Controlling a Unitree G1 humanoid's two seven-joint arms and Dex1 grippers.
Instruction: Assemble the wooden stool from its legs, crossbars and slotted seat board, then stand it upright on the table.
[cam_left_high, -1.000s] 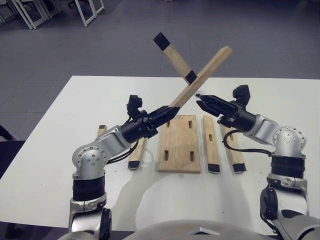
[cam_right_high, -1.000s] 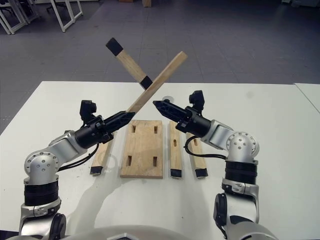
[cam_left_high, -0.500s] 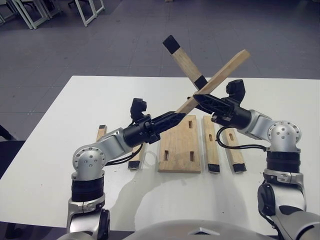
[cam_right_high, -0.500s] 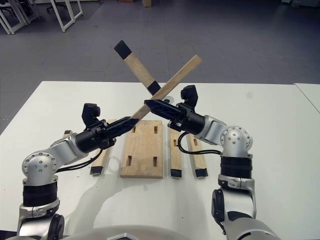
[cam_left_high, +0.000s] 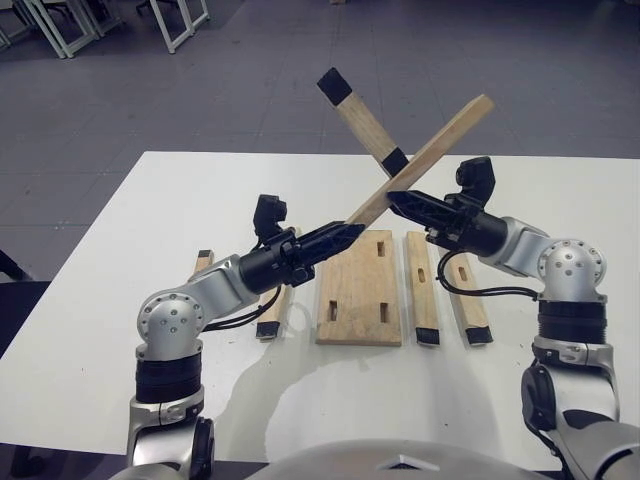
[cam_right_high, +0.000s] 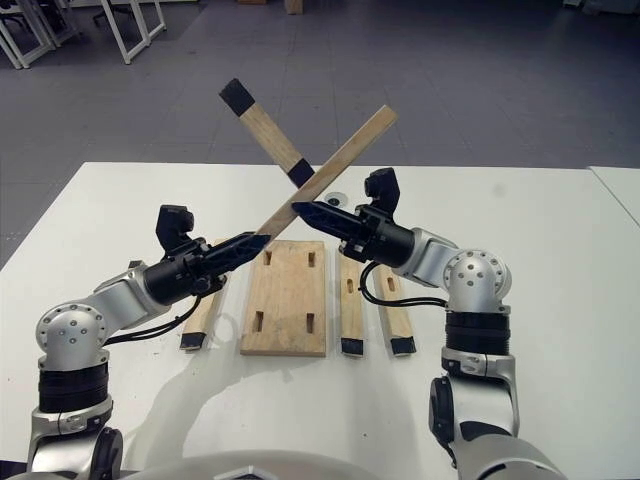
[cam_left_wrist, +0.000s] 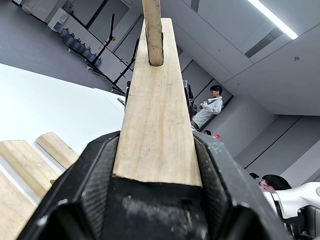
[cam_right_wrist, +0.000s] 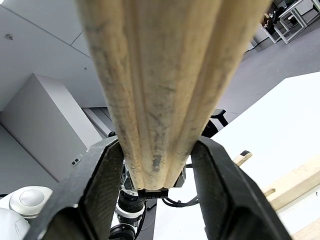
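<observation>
A plain wooden bar (cam_left_high: 440, 130) slants up to the right above the table. My left gripper (cam_left_high: 345, 232) is shut on its lower end. My right gripper (cam_left_high: 393, 196) is shut on the same bar a little higher, just below the crossing. A black-tipped crossbar sits in the bar's slot (cam_left_wrist: 152, 30) and rises up to the left. The slotted seat board (cam_left_high: 360, 285) lies flat on the table under both grippers. Two slotted, black-ended pieces (cam_left_high: 421, 285) (cam_left_high: 467, 300) lie to its right, another piece (cam_left_high: 275, 305) to its left.
The white table (cam_left_high: 120, 260) has free room on its left side and along the front edge. A short wooden piece (cam_left_high: 203, 262) lies at the far left of the row. Metal frames (cam_left_high: 60, 25) stand on the floor beyond the table.
My right gripper, open and apart from the bar a second ago, moved up to it and shut on it. The crossed pieces shifted right, then slightly back left.
</observation>
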